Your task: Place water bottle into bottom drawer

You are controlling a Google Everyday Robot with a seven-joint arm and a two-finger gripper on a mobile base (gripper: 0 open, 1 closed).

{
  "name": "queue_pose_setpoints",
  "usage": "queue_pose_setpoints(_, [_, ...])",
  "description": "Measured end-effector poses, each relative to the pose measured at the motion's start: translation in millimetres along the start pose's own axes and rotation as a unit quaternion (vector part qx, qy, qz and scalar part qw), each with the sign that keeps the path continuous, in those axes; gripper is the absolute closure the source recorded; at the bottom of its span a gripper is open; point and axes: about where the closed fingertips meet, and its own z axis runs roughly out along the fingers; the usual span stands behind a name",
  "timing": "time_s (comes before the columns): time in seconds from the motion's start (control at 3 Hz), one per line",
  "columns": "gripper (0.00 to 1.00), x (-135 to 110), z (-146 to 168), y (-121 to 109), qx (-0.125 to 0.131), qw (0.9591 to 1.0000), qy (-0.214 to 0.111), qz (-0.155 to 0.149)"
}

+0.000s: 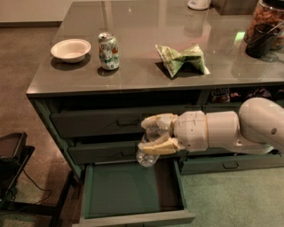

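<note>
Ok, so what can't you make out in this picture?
Camera view:
- Water bottle: cap and label hidden by the pincer, which is shut on it over the open bottom drawer.
- White object: cut off by the top edge.
- Soda can: print too small to read.
</note>
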Motion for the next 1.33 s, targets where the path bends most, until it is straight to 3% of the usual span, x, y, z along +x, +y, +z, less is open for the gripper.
queue_pose_setpoints(0.33, [1.00, 66.3, 13.1, 12.7, -0.010, 0.9996, 0.027, -0.001])
queue_pose_setpoints(0.67, [1.00, 139.0, 35.3, 22.5, -0.020, 0.9993, 0.031, 0.001])
queue_pose_setpoints(1.0, [1.00, 139.1, 35.4, 22.5, -0.020, 0.9993, 0.031, 0.001])
queue_pose_setpoints(1.33, [1.00, 162.0, 38.6, 23.4, -0.025, 0.9982, 0.054, 0.002])
